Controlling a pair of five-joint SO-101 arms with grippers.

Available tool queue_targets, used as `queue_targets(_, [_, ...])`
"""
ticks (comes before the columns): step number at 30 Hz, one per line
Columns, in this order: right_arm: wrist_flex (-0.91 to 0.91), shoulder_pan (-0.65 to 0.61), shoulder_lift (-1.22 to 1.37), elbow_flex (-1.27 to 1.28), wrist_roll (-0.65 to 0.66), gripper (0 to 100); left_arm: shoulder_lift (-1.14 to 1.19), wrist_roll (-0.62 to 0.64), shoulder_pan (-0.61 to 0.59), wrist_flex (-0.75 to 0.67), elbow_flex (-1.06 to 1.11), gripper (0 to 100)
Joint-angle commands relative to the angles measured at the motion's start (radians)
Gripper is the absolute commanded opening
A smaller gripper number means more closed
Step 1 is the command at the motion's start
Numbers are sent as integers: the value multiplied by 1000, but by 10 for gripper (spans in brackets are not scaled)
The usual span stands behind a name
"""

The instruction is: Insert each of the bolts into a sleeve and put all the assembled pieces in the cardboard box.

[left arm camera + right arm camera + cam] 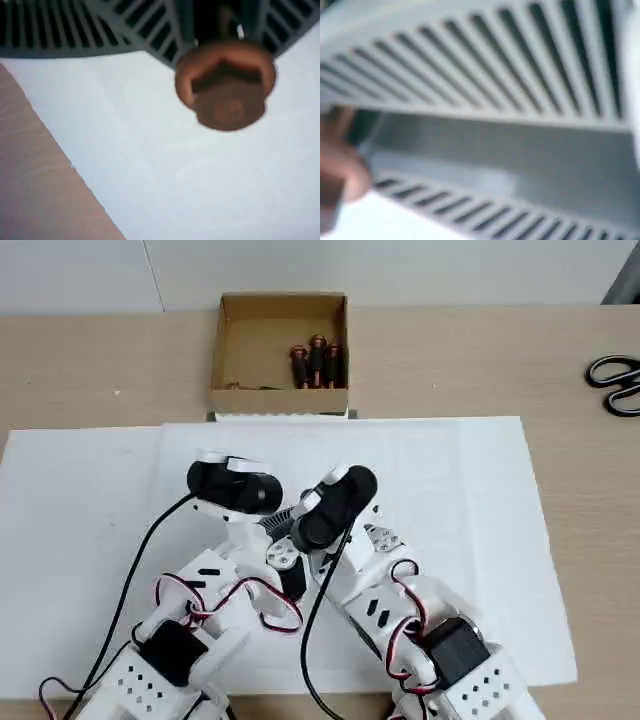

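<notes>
Just above the white paper (200,190), the left tool (220,42) clasps a copper bolt (226,95); the right tool (485,145) I cannot judge.

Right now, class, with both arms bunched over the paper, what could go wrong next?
1. The two arms nearly touch, so they may collide.
2. The copper piece could slip and roll across the white paper.
3. A careless drop may jostle the three pieces in the cardboard box.
</notes>
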Motion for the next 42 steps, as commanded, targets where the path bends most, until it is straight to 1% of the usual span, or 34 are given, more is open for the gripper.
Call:
queue_targets(1, [-105, 13, -22, -51, 14, 3, 15, -31, 3, 57, 47, 72])
queue_targets(4, [-105, 13, -22, -51, 14, 3, 15, -29, 2, 107, 1, 160])
queue_targets(6, [-101, 13, -22, -51, 14, 3, 15, -31, 2, 121, -13, 197])
queue_targets(15, [-96, 13, -22, -49, 11, 3, 15, -31, 2, 123, -19, 206])
queue_targets(18, [-71, 13, -22, -48, 9, 3, 14, -28, 2, 144, -65, 206])
queue_targets(26, [-77, 39, -22, -17, 8, 3, 14, -34, 0, 241, -275, 206])
queue_targets(33, [-77, 39, -22, -17, 8, 3, 8, -29, 0, 272, -334, 203])
queue_targets(37, [-70, 39, -22, -17, 8, 3, -63, -34, -29, 269, -328, 198])
queue_targets(39, [-70, 39, -22, -17, 8, 3, -104, -40, -60, 272, -328, 162])
queue_targets(42, [-70, 39, -22, -17, 8, 3, -161, -124, -101, 270, -295, 73])
